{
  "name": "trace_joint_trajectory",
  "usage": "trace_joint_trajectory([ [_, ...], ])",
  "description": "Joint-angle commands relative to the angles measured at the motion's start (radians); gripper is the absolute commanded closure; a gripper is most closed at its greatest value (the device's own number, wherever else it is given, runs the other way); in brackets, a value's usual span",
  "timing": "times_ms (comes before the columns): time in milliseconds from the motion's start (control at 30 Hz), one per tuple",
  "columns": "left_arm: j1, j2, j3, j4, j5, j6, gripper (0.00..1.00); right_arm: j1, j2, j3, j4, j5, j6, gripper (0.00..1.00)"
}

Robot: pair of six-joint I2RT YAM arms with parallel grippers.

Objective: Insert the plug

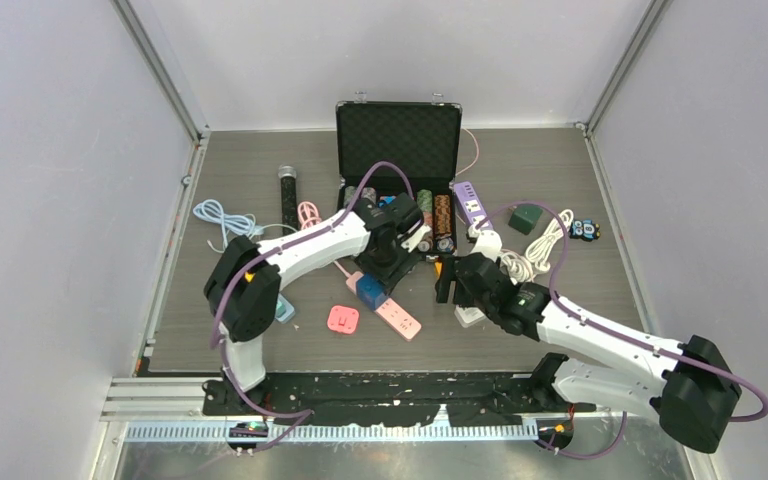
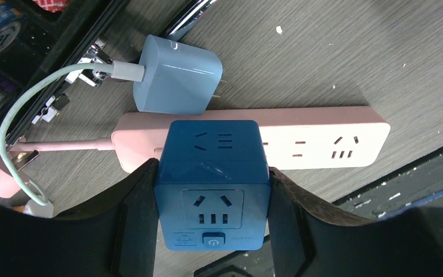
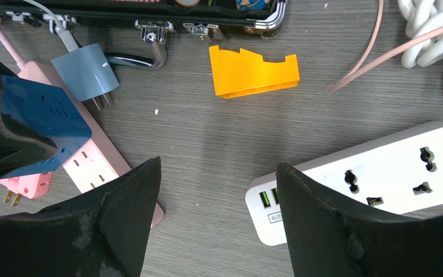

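Observation:
My left gripper is shut on a dark blue cube socket, its fingers pressed against both sides. The cube sits over the cord end of a pink power strip, and its underside is hidden. A light-blue charger plug with bare prongs lies on the table just behind the strip, on a pale green cable. In the top view the cube and strip lie at mid-table. My right gripper hovers open over bare table, next to a white power strip.
An open black case stands at the back. An orange plastic piece lies in front of it, with a coiled white cable to the right. A small pink plug adapter lies left of the pink strip. A purple strip and a green box are at the right.

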Motion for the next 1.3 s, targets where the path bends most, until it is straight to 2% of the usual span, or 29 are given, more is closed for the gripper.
trace_joint_trajectory([
  [0,-0.025,0.049,-0.194,0.033,-0.021,-0.1,1.0,-0.004,-0.039,-0.003,0.005,0.04,0.024,0.23],
  [200,-0.028,0.027,-0.208,0.05,-0.087,-0.125,0.99,-0.003,-0.033,0.007,0.005,0.033,0.02,0.23],
  [433,-0.027,-0.101,-0.122,0.079,-0.121,-0.14,0.49,-0.004,-0.052,0.014,-0.008,0.018,0.018,0.18],
  [533,-0.027,-0.145,-0.097,0.106,-0.121,-0.145,0.33,-0.004,-0.074,0.011,-0.008,0.007,0.018,0.16],
  [767,-0.023,-0.224,-0.133,0.135,-0.123,-0.137,0.15,-0.004,-0.134,-0.012,-0.008,0.001,0.023,0.13],
  [833,-0.022,-0.243,-0.155,0.142,-0.125,-0.133,0.13,-0.004,-0.148,-0.017,-0.006,0.0,0.026,0.13],
  [1000,-0.014,-0.223,-0.171,0.108,-0.119,-0.148,0.24,-0.005,-0.14,-0.018,-0.005,-0.007,0.036,0.13],
  [1267,-0.005,-0.192,-0.224,0.146,-0.081,-0.165,0.24,-0.003,-0.13,-0.021,0.002,-0.025,0.045,0.13],
])
